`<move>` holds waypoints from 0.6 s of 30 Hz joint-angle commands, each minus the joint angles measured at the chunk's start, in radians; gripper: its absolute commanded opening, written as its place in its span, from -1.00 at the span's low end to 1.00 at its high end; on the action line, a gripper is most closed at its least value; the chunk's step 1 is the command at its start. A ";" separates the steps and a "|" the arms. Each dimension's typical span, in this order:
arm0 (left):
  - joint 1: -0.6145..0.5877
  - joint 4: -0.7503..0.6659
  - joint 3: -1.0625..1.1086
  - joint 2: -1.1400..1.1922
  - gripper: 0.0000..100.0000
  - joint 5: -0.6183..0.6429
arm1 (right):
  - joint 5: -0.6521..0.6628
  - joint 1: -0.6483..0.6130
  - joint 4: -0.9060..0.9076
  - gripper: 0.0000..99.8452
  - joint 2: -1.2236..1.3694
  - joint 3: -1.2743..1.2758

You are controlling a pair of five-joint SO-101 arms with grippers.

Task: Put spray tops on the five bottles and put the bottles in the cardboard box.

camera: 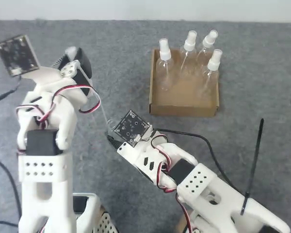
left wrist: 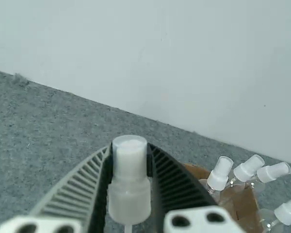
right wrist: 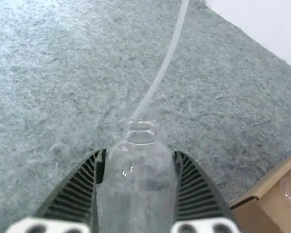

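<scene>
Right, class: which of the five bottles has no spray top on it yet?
The bottle held in the right claw, outside the cardboard box: its neck is open. The other four bottles sit in the box wearing white tops.

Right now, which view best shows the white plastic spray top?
Left wrist view: the white plastic spray top sits close in the left gripper. High view: small. Right wrist view: its thin tube at the clear bottle.

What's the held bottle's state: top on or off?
Off. The bottle has a bare neck; only the tube reaches its mouth, while the top sits apart in the left jaws.
</scene>
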 commanded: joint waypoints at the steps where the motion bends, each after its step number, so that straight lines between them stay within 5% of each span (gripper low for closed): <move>1: 0.002 -0.044 0.008 -0.018 -0.98 -0.009 | -0.011 -0.005 -0.021 -0.99 -0.042 -0.008; 18: -0.005 -0.054 0.001 -0.020 -0.98 -0.003 | -0.012 -0.004 -0.021 -0.99 -0.042 0.021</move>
